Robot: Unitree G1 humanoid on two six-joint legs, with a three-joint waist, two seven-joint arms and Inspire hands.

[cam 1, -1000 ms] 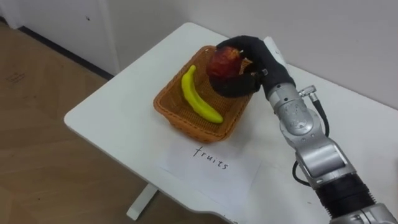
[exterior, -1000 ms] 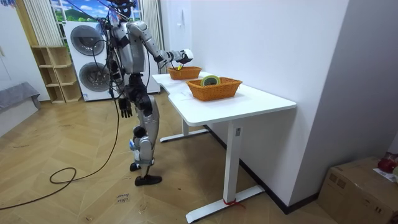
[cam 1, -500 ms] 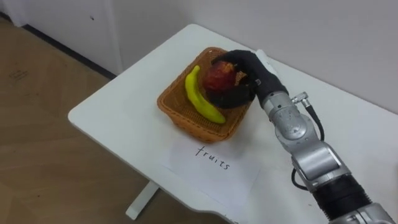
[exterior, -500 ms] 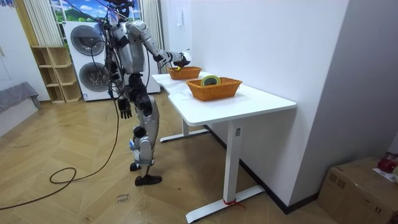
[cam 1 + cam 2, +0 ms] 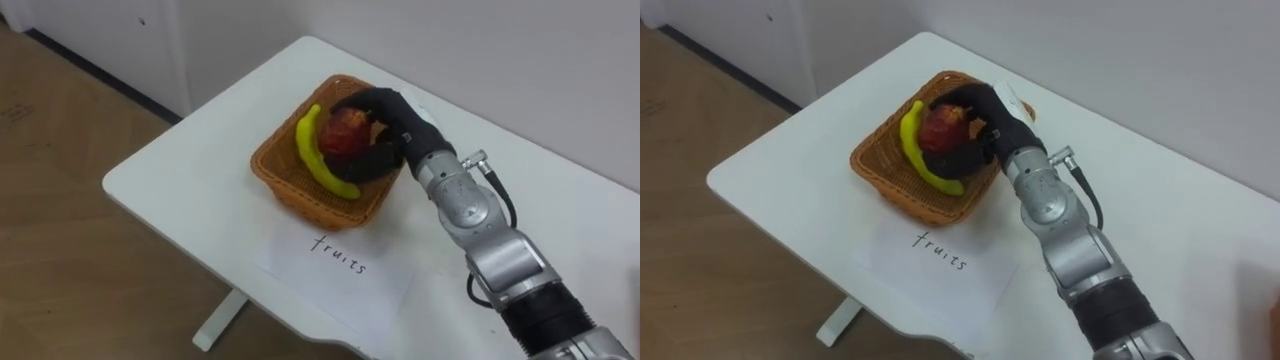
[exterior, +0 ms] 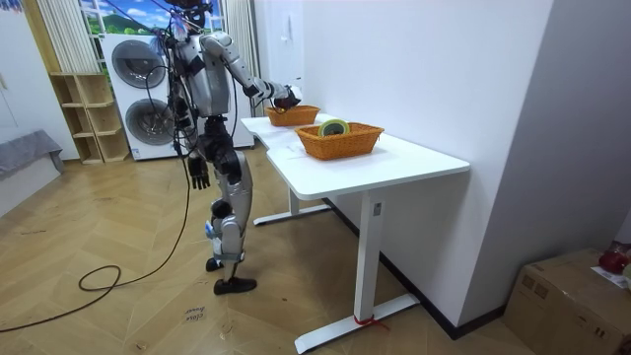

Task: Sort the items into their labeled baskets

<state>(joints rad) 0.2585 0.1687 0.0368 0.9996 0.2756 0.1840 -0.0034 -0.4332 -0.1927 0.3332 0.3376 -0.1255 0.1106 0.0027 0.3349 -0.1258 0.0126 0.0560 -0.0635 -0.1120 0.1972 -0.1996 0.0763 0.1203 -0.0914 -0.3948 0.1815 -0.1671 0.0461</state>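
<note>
My right hand (image 5: 398,122) is shut on a red apple (image 5: 343,133) and holds it low inside the brown wicker fruit basket (image 5: 290,195), its dark fingers curled round the fruit. A yellow banana (image 5: 316,155) lies in the same basket, just left of the apple and touching it. In the room view I stand at the far end of the white table (image 6: 414,158), right arm stretched over that basket (image 6: 292,115). My left hand (image 6: 200,174) hangs by my side with relaxed fingers.
A white sheet with handwriting (image 5: 335,262) lies in front of the fruit basket. A second wicker basket (image 6: 340,141) holding a green tape roll (image 6: 333,127) stands nearer the room camera. The table's edge (image 5: 160,215) and wooden floor lie to my left.
My right hand has come down with the apple from above the basket's rim into the basket, beside the banana. The left hand has not moved.
</note>
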